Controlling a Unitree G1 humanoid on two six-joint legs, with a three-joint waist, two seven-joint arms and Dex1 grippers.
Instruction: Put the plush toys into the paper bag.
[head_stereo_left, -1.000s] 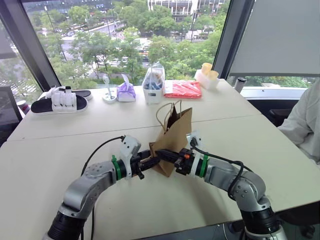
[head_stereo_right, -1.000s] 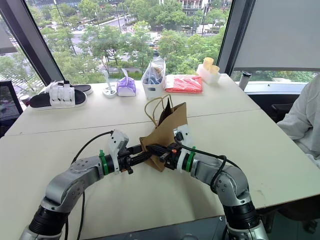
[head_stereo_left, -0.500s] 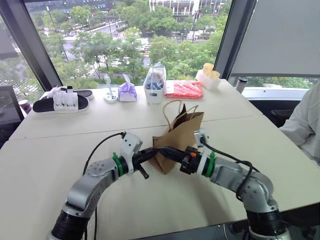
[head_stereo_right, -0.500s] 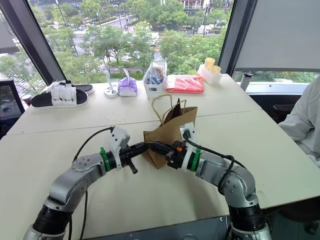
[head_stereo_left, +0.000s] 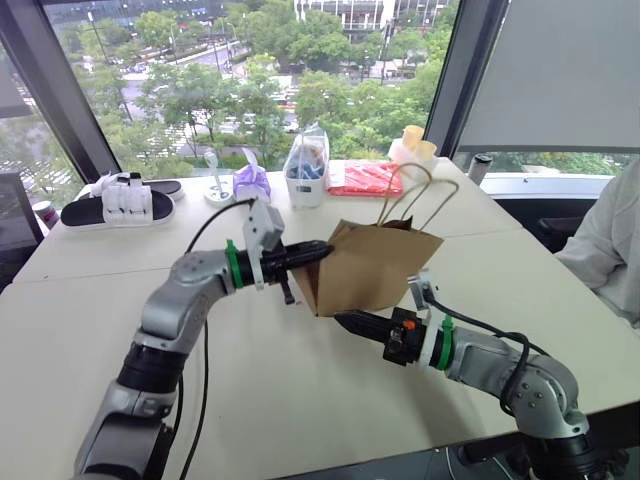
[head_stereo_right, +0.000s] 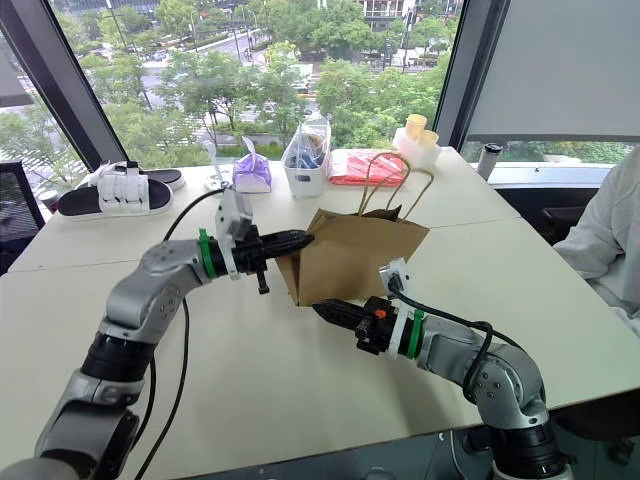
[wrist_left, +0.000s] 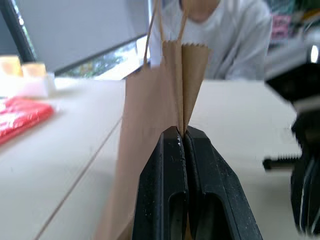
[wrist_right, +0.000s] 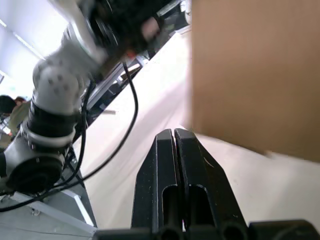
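The brown paper bag (head_stereo_left: 375, 265) hangs tilted in the air over the middle of the table (head_stereo_left: 250, 400), its loop handles up and to the right. My left gripper (head_stereo_left: 325, 248) is shut on the bag's folded side edge; in the left wrist view the fingertips (wrist_left: 172, 135) pinch the paper bag (wrist_left: 150, 110). My right gripper (head_stereo_left: 340, 319) is shut on nothing just under the bag's lower edge, pointing left. The right wrist view has the paper bag (wrist_right: 255, 70) above the closed right gripper (wrist_right: 174, 132). The plush toys are out of view.
Along the far edge by the window stand a black sandal (head_stereo_left: 120, 205), a purple pouch (head_stereo_left: 251, 182), a clear plastic bag (head_stereo_left: 307, 168), a red packet (head_stereo_left: 362, 178) and yellow cups (head_stereo_left: 415, 145). A person's white sleeve (head_stereo_left: 610, 250) is at the right.
My left gripper closed on the bag's edge and rose, lifting the bag off the table and swinging it up. My right gripper came away from the bag and now sits below it.
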